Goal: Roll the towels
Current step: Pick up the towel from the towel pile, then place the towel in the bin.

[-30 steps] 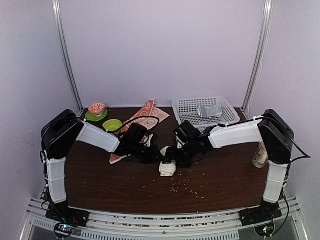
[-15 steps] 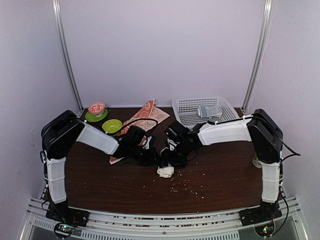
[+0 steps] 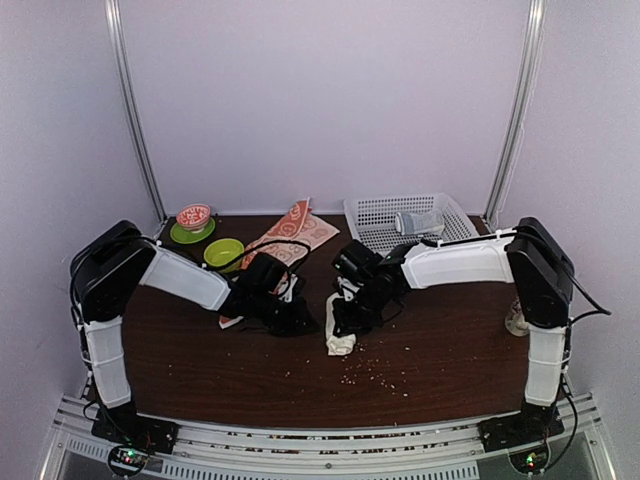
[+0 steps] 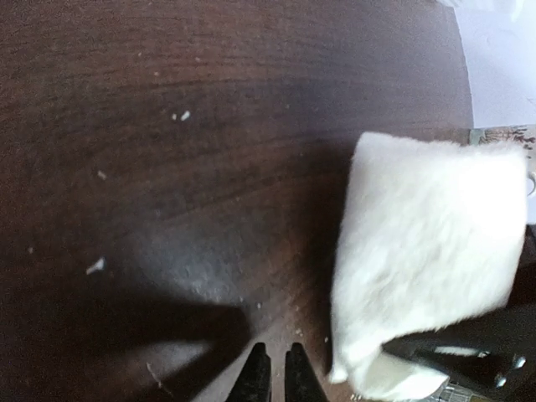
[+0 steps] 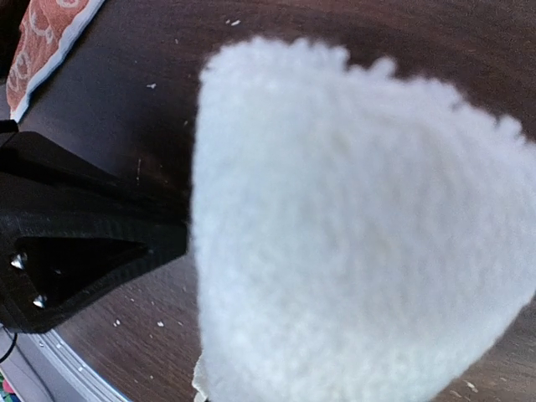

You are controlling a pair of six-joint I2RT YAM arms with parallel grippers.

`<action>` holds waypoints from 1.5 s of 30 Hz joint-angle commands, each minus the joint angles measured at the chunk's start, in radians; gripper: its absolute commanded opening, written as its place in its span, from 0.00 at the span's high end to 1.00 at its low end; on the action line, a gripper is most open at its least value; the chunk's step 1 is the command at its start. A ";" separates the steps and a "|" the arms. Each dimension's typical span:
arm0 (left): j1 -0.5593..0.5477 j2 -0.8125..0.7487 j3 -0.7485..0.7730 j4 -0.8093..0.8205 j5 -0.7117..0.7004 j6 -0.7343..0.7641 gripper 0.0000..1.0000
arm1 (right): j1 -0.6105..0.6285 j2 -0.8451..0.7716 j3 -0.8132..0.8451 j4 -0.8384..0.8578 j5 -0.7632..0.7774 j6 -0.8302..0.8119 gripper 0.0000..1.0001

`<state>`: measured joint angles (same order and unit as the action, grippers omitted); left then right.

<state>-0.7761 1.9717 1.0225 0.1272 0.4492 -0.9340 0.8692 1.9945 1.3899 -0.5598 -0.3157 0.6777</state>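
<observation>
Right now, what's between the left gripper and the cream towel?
Only a bare strip of dark table; the left gripper sits apart from the cream towel. The left wrist view shows it.

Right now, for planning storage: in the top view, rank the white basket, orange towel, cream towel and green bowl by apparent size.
Largest: white basket
orange towel, partly hidden
then cream towel and green bowl, too alike to rank

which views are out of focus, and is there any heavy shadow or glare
Right wrist view: the cream towel sits so near the lens that it is a soft blur filling most of the frame. Left wrist view: the towel is slightly soft, the table grain reads clearly, and a broad dark shadow lies at lower left. Top external view: evenly lit, no glare.
</observation>
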 commanded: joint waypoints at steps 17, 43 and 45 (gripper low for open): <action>-0.001 -0.224 0.055 -0.202 -0.160 0.067 0.90 | -0.410 -0.371 0.151 -0.102 0.229 -0.089 1.00; 0.025 -0.168 0.067 -0.225 -0.107 0.043 0.90 | -0.626 0.211 0.649 -0.058 0.353 0.574 1.00; 0.032 -0.159 0.070 -0.222 -0.097 0.044 0.90 | -0.631 0.251 0.708 -0.113 0.352 0.554 1.00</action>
<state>-0.7654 1.7920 1.0584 -0.1291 0.3229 -0.8886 0.2512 2.1910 1.9907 -0.5499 0.0021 1.2213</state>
